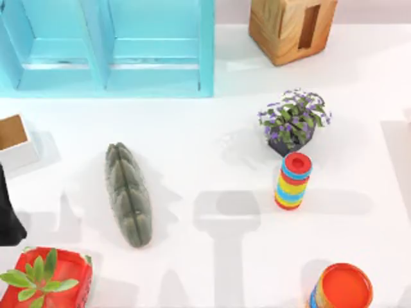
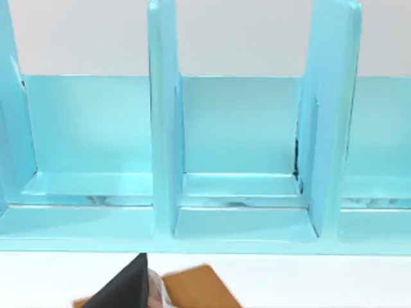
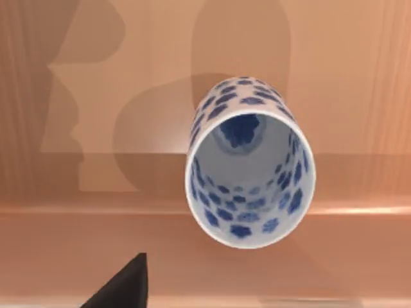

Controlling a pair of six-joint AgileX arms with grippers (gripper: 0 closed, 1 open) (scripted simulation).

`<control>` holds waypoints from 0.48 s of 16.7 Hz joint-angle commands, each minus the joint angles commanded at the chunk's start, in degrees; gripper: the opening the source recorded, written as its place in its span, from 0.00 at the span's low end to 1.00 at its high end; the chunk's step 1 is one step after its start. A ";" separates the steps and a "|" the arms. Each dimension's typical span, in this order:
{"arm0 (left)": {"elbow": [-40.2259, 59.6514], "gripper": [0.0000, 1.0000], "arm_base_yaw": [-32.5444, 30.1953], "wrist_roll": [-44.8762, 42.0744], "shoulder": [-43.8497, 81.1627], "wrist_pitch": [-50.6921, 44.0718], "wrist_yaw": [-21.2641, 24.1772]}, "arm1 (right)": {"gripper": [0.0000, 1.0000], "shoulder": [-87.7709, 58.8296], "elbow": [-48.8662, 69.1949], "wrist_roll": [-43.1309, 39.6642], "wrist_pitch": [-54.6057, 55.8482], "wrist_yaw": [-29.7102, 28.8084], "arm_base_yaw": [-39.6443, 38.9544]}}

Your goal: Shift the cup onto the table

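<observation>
White table (image 1: 192, 160) takes up nearly all of the top view, and the rainbow-striped cylinder (image 1: 293, 181) standing right of centre serves as the mark for everything else. Just behind it, almost touching, sits a potted plant with purple flowers (image 1: 294, 119). Farther back, at the rear edge, a wooden box (image 1: 290, 27) stands askew. Back and well to the cylinder's left, the turquoise shelf unit (image 1: 109, 45) lines that same edge. An orange-topped can (image 1: 340, 290) is cut by the front edge, forward and slightly right of the cylinder. Well to the left lies a long grey-green ribbed cushion (image 1: 128, 194). Past it are a small white box with a brown top (image 1: 14, 138) and a red basket of green leaves (image 1: 48, 279). Bare tabletop runs between the cushion and the cylinder, and again from the cylinder to the right edge.

The left arm (image 1: 8, 212) is parked at the far left edge. The left gripper (image 2: 125, 289) faces the shelf unit's bays, and whether it is apart or together cannot be told.

In the right wrist view the cup (image 3: 249, 163) sits against warm wood crossed by a paler ledge. Its mouth opens toward that camera, so its long axis runs almost straight away from the lens to its base. The right gripper (image 3: 128, 285) hangs close to the rim without touching it, and its state cannot be told either.
</observation>
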State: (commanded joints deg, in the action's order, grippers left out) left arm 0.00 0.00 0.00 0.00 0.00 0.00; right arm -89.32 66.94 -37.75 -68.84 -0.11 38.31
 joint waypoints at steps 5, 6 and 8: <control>0.00 1.00 0.00 0.00 0.00 0.00 0.00 | 1.00 -2.76 -9.80 0.08 14.71 0.00 -0.01; 0.00 1.00 0.00 0.00 0.00 0.00 0.00 | 1.00 -3.39 -11.53 0.09 16.79 0.00 0.00; 0.00 1.00 0.00 0.00 0.00 0.00 0.00 | 1.00 -4.35 -13.66 0.12 19.13 0.00 0.00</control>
State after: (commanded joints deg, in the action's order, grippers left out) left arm 0.00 0.00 0.00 0.00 0.00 0.00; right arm -93.66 53.27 -37.63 -49.71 -0.10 38.31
